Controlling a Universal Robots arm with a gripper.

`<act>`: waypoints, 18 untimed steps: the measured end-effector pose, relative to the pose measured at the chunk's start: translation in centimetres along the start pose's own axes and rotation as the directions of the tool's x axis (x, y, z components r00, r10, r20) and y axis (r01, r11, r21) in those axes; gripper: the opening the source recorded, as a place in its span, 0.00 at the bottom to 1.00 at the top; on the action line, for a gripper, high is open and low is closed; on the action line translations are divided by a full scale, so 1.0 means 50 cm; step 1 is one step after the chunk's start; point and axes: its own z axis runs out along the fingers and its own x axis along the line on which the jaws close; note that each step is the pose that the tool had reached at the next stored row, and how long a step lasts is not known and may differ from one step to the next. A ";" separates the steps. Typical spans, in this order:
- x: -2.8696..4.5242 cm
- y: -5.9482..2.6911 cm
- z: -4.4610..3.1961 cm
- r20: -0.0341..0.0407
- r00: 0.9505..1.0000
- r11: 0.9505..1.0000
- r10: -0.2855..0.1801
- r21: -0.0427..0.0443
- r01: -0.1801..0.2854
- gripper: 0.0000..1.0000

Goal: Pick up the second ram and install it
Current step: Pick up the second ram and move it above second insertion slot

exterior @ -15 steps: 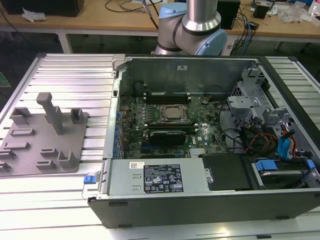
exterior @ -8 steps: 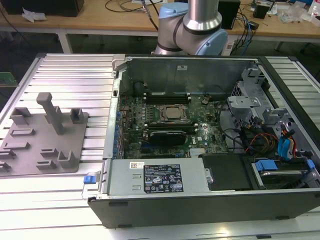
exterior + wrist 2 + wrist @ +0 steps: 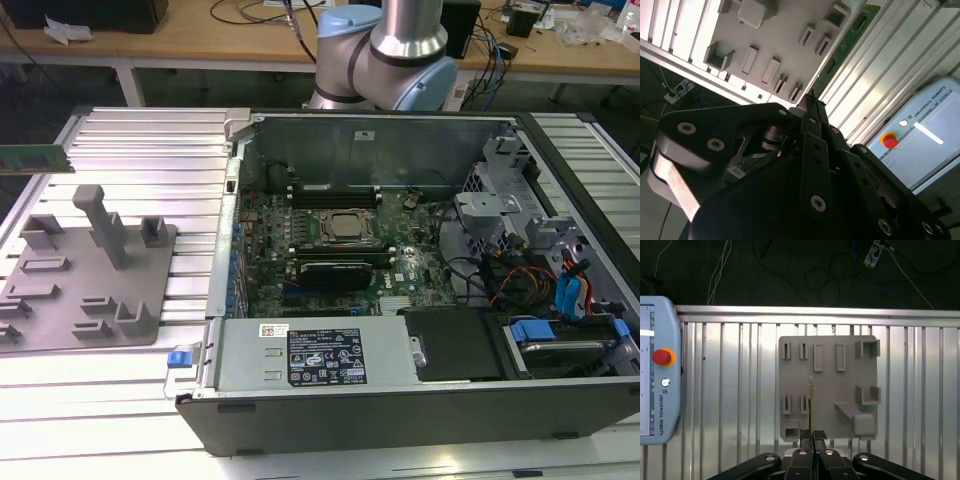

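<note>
Fixture plate (image 3: 60, 300) on table (image 3: 150, 140), PC case (image 3: 400, 420) at the exterior view's right.

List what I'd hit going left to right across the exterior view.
second ram → tall post on the grey fixture plate → processor in the open computer case → blue-tabbed drive bay

The exterior view slants down across the ribbed table (image 3: 130, 130); both wrist views peer past my claw (image 3: 811, 432) at its grey plate (image 3: 827, 385).
</note>
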 end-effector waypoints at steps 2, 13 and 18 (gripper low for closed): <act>0.000 -0.020 -0.001 0.000 1.000 1.000 0.000 0.000 0.000 0.09; 0.002 -0.118 -0.004 0.000 1.000 1.000 0.000 -0.003 0.000 0.09; 0.003 -0.154 -0.005 0.000 1.000 1.000 0.000 -0.003 0.000 0.09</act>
